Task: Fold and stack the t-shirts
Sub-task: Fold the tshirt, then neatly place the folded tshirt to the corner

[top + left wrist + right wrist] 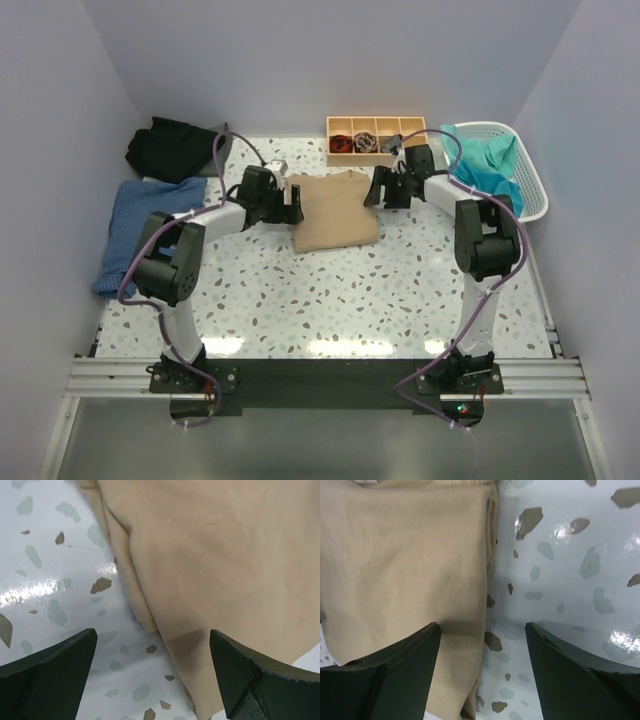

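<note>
A folded tan-beige t-shirt [335, 210] lies flat on the speckled table at mid-back. My left gripper [292, 205] hovers open at its left edge; in the left wrist view the cloth edge [210, 580] runs between the spread fingers [240, 675]. My right gripper [378, 190] stands open at the shirt's right edge, one finger [405, 670] over the tan cloth [405, 560], the other over bare table. A black t-shirt [172, 148] and a denim-blue t-shirt [140, 228] lie at the far left. A teal t-shirt [487, 162] fills the white basket.
The white laundry basket [535, 185] stands at the back right, close to my right arm. A wooden tray with four compartments [372, 140] sits just behind the tan shirt. Side walls close in on the left and right of the table [330, 290].
</note>
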